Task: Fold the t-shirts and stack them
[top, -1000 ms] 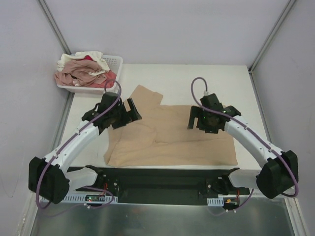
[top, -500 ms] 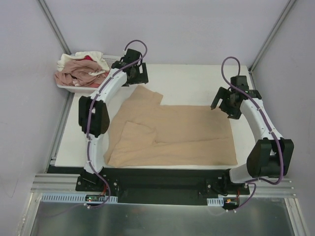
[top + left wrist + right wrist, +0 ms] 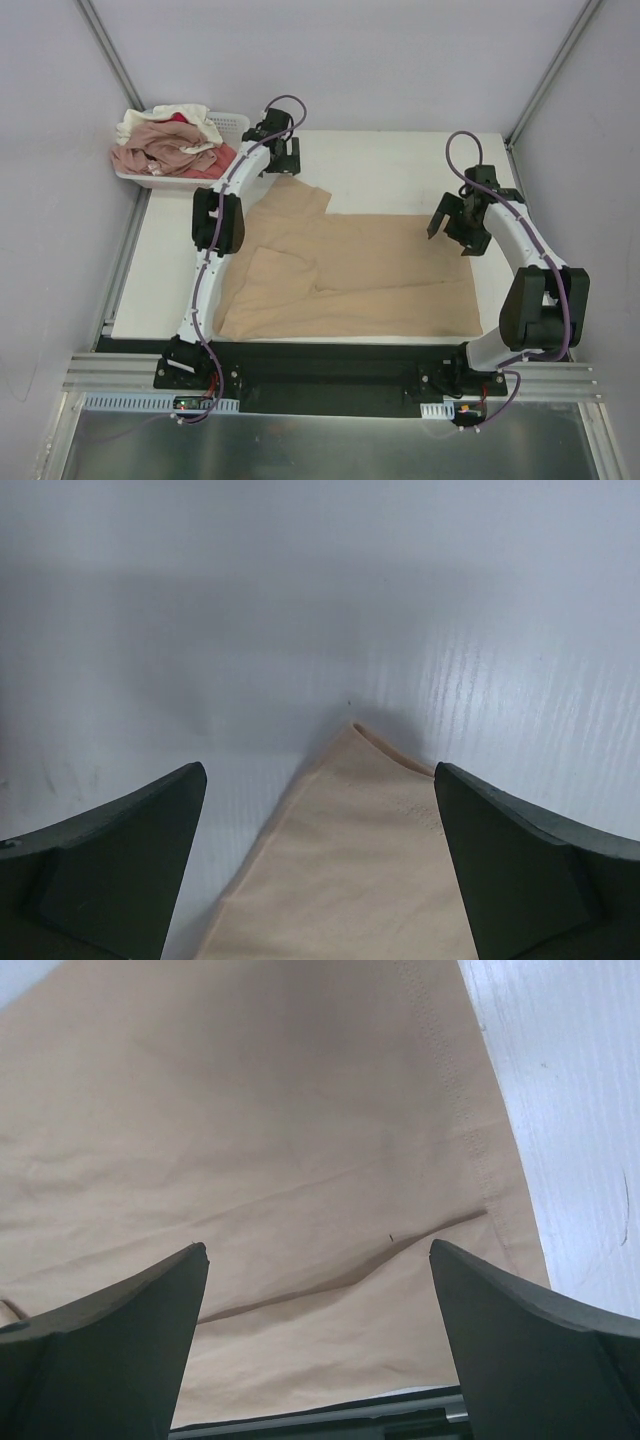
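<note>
Plain tan-beige t-shirt (image 3: 370,270) on a white table (image 3: 400,165). The white lattice basket (image 3: 237,124) holds a dusty pink shirt (image 3: 150,142), a cream-white shirt (image 3: 170,113) and a red shirt (image 3: 226,158). Left arm (image 3: 204,290) and right arm (image 3: 516,236) are white with black joints and purple cables (image 3: 452,152).

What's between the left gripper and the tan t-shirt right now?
Nothing. In the left wrist view the left gripper stands open over a corner of the tan t-shirt, with only white table beyond that corner.
</note>
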Controlling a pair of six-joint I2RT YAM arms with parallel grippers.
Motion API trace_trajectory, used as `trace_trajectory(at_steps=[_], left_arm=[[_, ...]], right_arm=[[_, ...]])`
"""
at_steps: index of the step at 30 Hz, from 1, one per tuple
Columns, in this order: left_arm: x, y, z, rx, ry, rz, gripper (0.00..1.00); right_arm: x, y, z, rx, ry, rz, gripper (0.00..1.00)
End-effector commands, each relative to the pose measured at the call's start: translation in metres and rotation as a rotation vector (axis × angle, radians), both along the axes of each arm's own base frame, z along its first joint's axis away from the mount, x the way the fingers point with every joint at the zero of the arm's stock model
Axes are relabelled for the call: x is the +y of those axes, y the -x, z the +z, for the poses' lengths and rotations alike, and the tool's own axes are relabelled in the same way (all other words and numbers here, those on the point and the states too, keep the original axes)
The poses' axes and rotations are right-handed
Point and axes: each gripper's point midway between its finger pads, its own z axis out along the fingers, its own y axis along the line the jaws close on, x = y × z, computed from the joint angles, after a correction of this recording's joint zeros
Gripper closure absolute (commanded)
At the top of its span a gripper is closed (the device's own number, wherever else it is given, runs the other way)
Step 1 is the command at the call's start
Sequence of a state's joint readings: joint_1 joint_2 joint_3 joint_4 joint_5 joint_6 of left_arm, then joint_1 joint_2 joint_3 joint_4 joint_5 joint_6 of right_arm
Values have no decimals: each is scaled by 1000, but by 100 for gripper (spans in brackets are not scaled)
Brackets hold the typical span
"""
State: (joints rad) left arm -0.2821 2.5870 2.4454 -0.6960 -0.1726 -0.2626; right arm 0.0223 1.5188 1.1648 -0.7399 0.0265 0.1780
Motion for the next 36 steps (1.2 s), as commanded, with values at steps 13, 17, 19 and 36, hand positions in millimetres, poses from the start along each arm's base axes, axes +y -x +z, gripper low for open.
trace_trajectory(at_steps=[13,17,19,36], left_arm=[[-18,16,-19,26,-57,36,10],[-22,20,-28,58,-40,29,16],[-22,19,-27,53,-41,31,21],[-22,17,-28,69,16,15,93]], right_arm=[[-3,2,-1,-12,-11,-5,2],[-2,4,-1,-17,-13,-5,2],[-4,5,-2,-15,-12,-6,2],[-28,-42,1,8,57,-28,0]])
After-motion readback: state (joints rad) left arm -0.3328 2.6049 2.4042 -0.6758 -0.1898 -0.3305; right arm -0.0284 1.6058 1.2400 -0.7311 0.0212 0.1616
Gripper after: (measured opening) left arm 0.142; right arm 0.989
